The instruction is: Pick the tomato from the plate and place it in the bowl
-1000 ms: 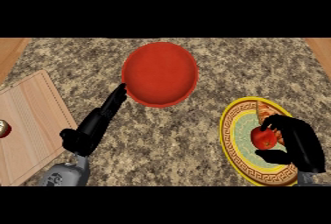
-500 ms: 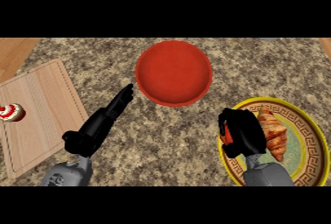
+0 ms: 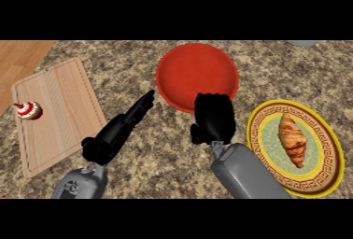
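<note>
Head view, the only one: my right hand (image 3: 214,119) hangs over the speckled stone counter (image 3: 160,156), between the round gold-rimmed patterned plate (image 3: 254,133) and the shallow red round bowl (image 3: 198,70), its knuckles overlapping the bowl's near rim; its fingers are curled tight into a fist, and whatever they enclose is hidden; the tomato shows neither on the plate nor in the bowl, so I judge it to be inside that fist, though I cannot see it; the plate carries only a golden-brown croissant (image 3: 293,139); the bowl's inside is bare; my left hand (image 3: 117,135) lies to the left with fingers straight and together, pointing towards the bowl, holding nothing; a pale wooden cutting board (image 3: 59,121) sits at far left with a small red-and-white item (image 3: 29,110) on it, too small to identify. Assessment: the pick appears done and the carry nearly so; outstanding are bringing the fist fully over the bowl and opening the fingers.
</note>
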`<state>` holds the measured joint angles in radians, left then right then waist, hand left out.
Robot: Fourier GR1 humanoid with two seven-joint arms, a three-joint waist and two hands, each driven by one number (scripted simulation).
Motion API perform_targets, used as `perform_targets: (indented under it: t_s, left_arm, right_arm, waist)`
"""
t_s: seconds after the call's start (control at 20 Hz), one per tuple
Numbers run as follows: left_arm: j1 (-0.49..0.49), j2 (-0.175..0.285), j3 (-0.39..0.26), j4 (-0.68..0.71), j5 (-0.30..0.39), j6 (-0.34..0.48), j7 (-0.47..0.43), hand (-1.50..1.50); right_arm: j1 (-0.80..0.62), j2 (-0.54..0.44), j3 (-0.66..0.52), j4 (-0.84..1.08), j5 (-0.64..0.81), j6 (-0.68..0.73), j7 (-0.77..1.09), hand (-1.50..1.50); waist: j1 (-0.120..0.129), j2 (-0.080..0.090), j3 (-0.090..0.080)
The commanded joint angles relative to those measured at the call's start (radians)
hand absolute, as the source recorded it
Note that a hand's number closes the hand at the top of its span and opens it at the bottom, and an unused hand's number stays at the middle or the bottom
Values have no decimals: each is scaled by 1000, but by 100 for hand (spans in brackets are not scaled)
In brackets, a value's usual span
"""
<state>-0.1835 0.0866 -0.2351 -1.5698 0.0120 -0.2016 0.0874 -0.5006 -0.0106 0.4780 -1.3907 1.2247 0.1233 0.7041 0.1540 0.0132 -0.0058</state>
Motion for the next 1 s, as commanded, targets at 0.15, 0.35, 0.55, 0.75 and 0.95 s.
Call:
perform_targets:
  t_s: [0.15,0.35,0.55,0.75,0.95]
  left_arm:
    - [-22,7,13,20,6,-14,-9,0]
    - [-25,1,19,38,-7,4,-12,0]
    - [-17,-25,5,34,-19,32,14,0]
    - [-9,-18,14,0,-23,38,6,0]
    - [15,-5,29,7,-22,36,-12,0]
  right_arm:
    - [-317,10,81,8,-86,-169,336,150]
    - [-454,10,74,79,-156,-296,465,150]
    - [-554,10,106,218,-195,-360,544,150]
    - [-656,10,86,399,-224,-362,523,150]
    - [-694,10,91,557,-131,-437,494,150]
  waist:
    - [14,0,4]
    - [0,4,3]
    - [-23,3,3]
    - [-36,3,3]
    - [-68,3,3]
